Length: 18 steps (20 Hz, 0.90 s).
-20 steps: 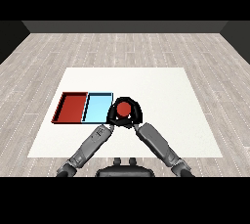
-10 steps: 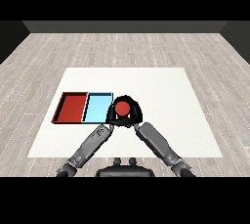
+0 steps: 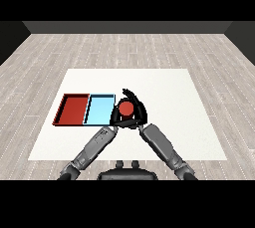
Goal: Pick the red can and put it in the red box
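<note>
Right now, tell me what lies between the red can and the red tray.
In the head view, the light blue tray lies between the red can and the red tray. The can sits just right of the blue tray, with the right hand curled round it.

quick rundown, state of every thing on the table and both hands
red can: upright, held between both hands, right of the trays, not in either one
right hand: curled round the can
left hand: against the can's left side, fingers hard to make out
red tray: holds nothing
light blue tray: holds nothing, beside the red tray
</note>
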Each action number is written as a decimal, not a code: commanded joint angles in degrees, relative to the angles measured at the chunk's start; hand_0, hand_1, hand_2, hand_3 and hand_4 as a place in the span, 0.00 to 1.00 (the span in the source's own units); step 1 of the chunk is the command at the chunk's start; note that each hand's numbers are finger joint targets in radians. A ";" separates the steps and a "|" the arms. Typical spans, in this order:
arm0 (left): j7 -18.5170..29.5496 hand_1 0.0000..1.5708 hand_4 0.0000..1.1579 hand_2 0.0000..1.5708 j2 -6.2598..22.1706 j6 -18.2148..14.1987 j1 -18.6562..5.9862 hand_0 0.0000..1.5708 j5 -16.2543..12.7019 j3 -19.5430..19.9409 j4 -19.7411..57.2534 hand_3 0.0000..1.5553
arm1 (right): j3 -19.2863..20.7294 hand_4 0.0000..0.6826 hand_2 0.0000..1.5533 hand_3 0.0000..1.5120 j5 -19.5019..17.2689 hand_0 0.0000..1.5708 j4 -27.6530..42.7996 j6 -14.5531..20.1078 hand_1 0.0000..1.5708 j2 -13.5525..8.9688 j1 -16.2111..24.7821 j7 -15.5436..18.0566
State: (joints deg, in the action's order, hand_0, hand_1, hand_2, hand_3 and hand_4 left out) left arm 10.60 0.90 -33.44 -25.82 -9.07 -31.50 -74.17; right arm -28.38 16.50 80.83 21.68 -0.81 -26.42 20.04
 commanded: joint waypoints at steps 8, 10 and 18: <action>1.97 1.00 0.98 1.00 -0.87 0.09 4.76 1.00 0.01 -0.99 0.30 0.96 | 6.57 0.00 0.00 0.00 -4.49 0.00 12.43 -0.23 0.00 -4.18 3.01 -4.58; 2.46 1.00 0.97 1.00 1.41 5.15 6.37 1.00 -2.09 2.92 0.91 0.95 | 10.16 0.00 0.00 0.00 -2.55 0.00 14.97 -1.40 0.00 -5.77 0.83 -5.05; -0.93 1.00 0.98 1.00 5.71 4.91 4.92 1.00 -0.06 7.72 -4.49 0.94 | 19.00 0.00 0.00 0.00 0.91 0.00 24.02 -2.82 0.00 -10.71 11.23 -7.19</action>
State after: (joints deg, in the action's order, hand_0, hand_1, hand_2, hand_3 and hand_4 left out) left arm 11.75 4.20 -29.47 -19.99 -9.12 -26.58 -75.83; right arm -14.35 14.03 101.02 20.88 -8.68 -20.25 13.31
